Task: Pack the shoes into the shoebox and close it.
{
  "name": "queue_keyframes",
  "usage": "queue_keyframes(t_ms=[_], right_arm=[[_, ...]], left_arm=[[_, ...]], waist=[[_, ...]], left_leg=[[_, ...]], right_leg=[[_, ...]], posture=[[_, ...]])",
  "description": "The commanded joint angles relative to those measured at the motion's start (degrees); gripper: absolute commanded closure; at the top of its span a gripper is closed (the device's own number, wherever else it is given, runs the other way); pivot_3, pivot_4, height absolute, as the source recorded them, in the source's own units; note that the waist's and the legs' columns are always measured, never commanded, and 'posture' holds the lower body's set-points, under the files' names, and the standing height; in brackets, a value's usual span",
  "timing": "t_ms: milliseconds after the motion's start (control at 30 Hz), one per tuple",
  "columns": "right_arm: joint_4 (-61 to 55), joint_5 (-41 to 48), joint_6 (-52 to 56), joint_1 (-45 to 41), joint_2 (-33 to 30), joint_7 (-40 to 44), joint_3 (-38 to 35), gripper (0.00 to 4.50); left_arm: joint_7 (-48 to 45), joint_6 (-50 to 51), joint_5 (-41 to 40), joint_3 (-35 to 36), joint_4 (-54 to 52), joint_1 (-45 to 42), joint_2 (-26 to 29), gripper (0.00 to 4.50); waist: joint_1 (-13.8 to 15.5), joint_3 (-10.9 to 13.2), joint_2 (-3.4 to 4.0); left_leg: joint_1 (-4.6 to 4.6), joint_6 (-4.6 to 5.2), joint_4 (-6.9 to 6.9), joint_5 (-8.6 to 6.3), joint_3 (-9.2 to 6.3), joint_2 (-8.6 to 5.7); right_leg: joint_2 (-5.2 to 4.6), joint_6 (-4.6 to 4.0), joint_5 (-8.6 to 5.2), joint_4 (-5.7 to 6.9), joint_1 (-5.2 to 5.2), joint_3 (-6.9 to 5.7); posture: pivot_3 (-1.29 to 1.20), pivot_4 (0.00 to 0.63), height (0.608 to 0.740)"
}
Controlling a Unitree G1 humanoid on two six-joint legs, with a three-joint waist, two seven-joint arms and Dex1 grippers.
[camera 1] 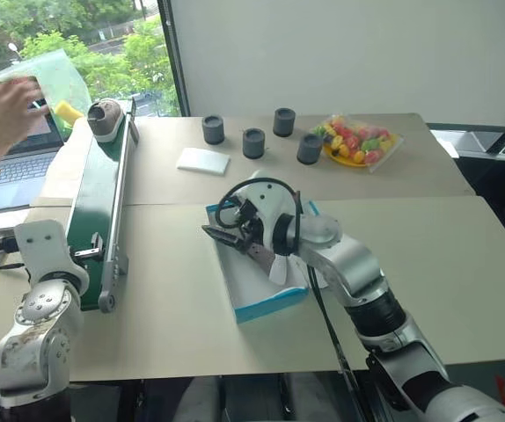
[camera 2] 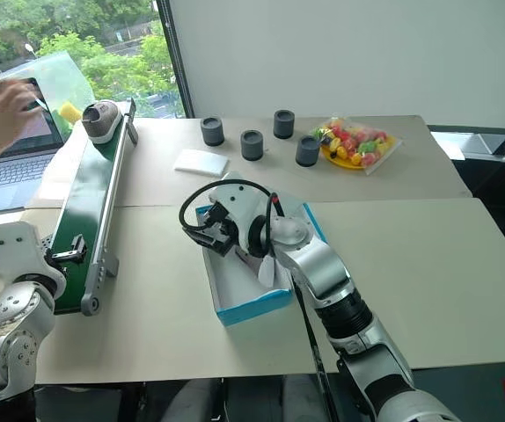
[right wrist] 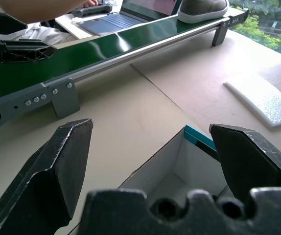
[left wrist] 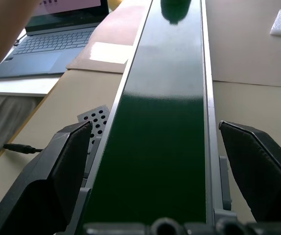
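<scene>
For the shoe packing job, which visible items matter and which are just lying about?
Job: shoe on green conveyor; open blue shoebox; left gripper and right gripper, both open.
Lying about: dark cylinders, white pad, candy bag, laptop.

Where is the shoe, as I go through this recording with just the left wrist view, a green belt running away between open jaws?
Observer: One shoe sits at the far end of the conveyor belt.
Operator: And the shoebox?
Observer: The shoebox lies open on the table, beside the belt on the robot's right, white inside showing.
Operator: What is the other arm doing?
Observer: The right gripper hangs over the shoebox, jaws open and empty.
Operator: Anyone nearby?
Observer: A person's hand is raised near the belt's far end, by a laptop.
</scene>
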Motion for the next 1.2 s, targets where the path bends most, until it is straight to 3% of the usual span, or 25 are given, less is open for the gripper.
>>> queue_keyframes(t_ms=[33, 1200], right_arm=[[-3.0, -0.7, -0.8, 0.2, 0.5, 0.2, -0.1, 0.00], [-4.1, -1.1, 0.9, 1.5, 2.7, -1.2, -2.3, 0.00]], left_arm=[[-1.0, 0.6, 1.3, 0.6, -0.2, -1.5, 0.5, 0.03], [-5.7, 3.6, 4.7, 1.7, 3.5, -2.6, -0.7, 0.03]], waist=[[0.0, 0.0, 0.00], [-0.1, 0.0, -0.03]], left_leg=[[0.00, 0.00, 0.00, 0.00, -0.01, 0.00], [0.03, -0.02, 0.00, -0.01, -0.06, 0.01]], right_leg=[[0.00, 0.00, 0.00, 0.00, 0.00, 0.00], [-0.01, 0.00, 0.00, 0.04, -0.02, 0.04]], posture=[[0.00, 0.150, 0.740], [0.00, 0.150, 0.740]])
